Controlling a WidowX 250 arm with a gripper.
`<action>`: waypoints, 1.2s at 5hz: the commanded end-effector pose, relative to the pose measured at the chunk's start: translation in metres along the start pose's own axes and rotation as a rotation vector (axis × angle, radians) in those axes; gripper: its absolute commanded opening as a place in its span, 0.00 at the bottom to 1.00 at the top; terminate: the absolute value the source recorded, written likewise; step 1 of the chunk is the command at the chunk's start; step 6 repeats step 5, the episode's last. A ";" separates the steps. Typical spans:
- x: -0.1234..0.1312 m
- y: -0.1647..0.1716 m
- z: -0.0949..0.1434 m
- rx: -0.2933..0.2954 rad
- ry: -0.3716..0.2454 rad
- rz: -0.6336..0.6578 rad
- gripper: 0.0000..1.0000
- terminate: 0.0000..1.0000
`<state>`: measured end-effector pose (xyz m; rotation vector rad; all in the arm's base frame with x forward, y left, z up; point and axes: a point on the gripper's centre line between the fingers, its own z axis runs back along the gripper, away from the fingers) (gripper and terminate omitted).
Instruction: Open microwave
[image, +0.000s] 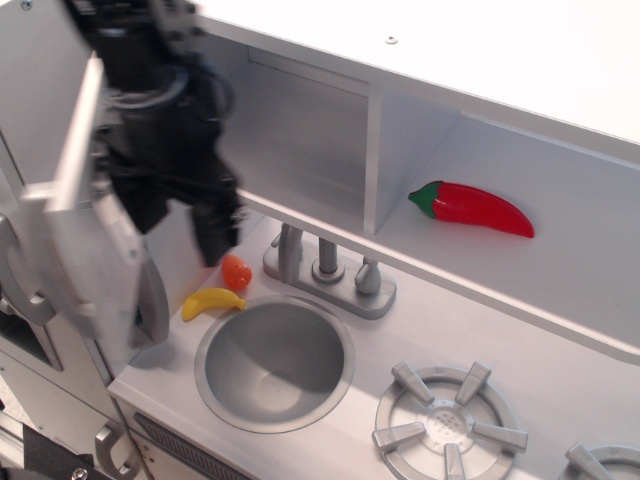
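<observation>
The microwave is the light-grey compartment at the upper left, and its inside shows open and bare. Its door is swung far out to the left, seen nearly edge-on and blurred by motion. Its silver bar handle is hard to make out in the blur. My black gripper hangs in front of the compartment's left end, just right of the door's inner face. Its two fingers are spread apart with nothing between them. I cannot tell whether the left finger touches the door.
A red chili pepper lies on the shelf to the right of the compartment. A faucet with two knobs stands behind the round sink. A toy banana and a small orange item lie by the sink. A burner is at the front right.
</observation>
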<state>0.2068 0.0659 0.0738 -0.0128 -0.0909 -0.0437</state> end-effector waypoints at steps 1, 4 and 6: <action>-0.009 0.017 0.025 -0.012 -0.016 -0.053 1.00 0.00; 0.006 -0.028 0.070 -0.129 -0.035 -0.028 1.00 0.00; 0.006 -0.028 0.070 -0.129 -0.035 -0.028 1.00 1.00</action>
